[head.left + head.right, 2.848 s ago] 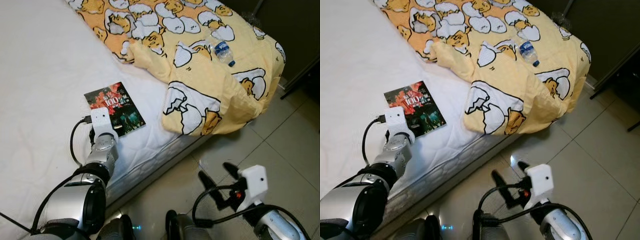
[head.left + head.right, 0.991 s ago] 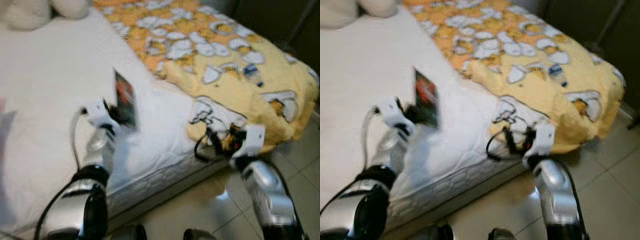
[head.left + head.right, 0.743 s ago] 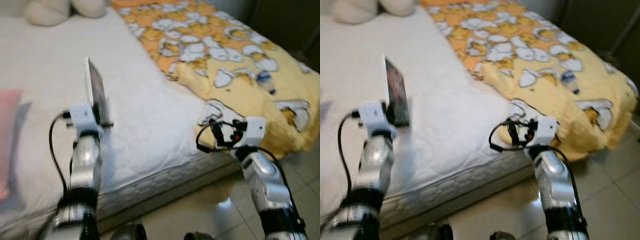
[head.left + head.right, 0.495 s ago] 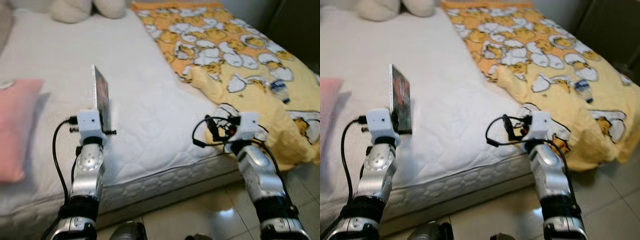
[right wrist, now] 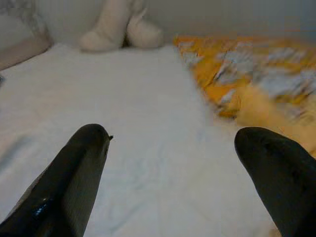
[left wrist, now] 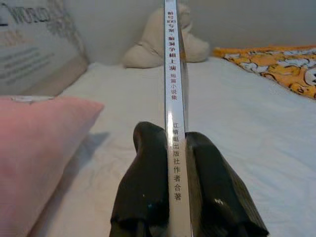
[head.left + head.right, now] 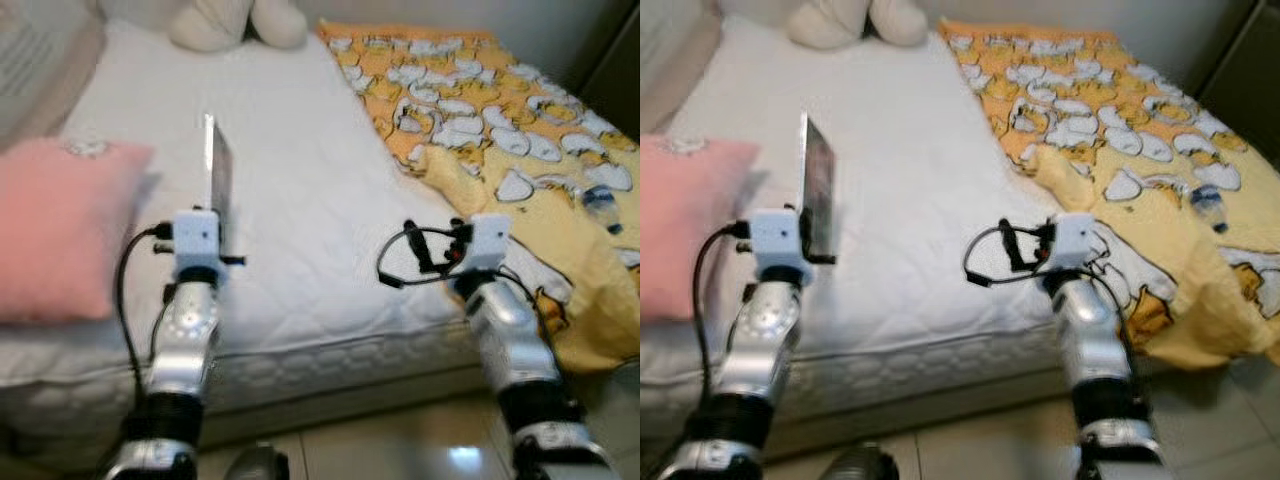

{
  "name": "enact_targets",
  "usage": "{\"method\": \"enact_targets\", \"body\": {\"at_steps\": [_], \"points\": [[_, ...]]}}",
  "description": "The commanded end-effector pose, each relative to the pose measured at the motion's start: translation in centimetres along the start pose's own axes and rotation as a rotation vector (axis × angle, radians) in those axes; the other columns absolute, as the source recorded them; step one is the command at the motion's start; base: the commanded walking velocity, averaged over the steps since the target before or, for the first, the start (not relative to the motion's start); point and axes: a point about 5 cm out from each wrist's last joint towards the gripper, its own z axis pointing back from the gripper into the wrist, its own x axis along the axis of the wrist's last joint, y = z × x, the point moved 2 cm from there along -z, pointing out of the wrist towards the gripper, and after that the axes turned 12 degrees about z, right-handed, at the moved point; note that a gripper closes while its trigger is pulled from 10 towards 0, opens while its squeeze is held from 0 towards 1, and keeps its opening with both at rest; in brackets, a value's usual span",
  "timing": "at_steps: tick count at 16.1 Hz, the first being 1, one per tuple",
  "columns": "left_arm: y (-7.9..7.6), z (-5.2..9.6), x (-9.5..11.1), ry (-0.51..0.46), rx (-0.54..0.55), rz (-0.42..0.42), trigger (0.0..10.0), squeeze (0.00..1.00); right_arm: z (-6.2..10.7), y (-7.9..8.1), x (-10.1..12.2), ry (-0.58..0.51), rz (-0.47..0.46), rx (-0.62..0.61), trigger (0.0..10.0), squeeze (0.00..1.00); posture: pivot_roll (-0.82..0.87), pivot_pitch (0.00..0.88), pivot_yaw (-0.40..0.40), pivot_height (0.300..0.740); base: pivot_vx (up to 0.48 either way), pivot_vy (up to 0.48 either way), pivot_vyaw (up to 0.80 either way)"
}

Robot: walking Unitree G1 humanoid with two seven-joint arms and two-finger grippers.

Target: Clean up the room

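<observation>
A thin book (image 7: 217,175) with a dark cover stands upright on edge above the white bed (image 7: 320,190). My left gripper (image 6: 174,137) is shut on its spine (image 6: 173,74), one black finger on each side. My right gripper (image 5: 173,140) is open with nothing between its fingers; it hovers over the bed's near edge beside the yellow blanket (image 7: 480,100). A plastic water bottle (image 7: 1206,207) lies on that blanket, to the right of the right gripper (image 7: 425,250).
A pink pillow (image 7: 60,220) lies on the bed left of the book. A cream plush toy (image 7: 235,20) sits at the head of the bed. A printed cushion (image 6: 34,44) leans at the far left. Tiled floor (image 7: 400,450) runs along the bed's near side.
The book, flat on the bed 2.8 s ago, now stands upright in my left gripper. My right arm has risen from the floor to the bed's edge. The camera has swung left along the bed.
</observation>
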Motion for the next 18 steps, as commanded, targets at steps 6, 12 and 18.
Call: {"method": "enact_targets", "body": {"at_steps": [6,12,18], "points": [[-2.9,-0.3,1.9,-0.082,-0.104,0.057,0.0,0.0,0.6,-2.9,3.4,-0.151,0.109,-0.134,10.0,0.0,-0.04,0.0,-0.027,0.74,0.0,0.0,0.0],[-5.1,-0.5,2.3,-0.09,-0.18,0.048,0.0,0.0,0.2,-1.9,2.6,-0.113,0.067,-0.082,10.0,0.04,-0.03,0.0,-0.038,0.74,0.0,0.0,0.0],[-4.4,-1.5,1.4,-0.018,-0.124,0.09,10.0,0.0,-0.2,-0.6,1.1,-0.023,0.089,-0.029,10.0,0.0,-0.04,0.0,-0.031,0.74,0.0,0.0,0.0]]}}
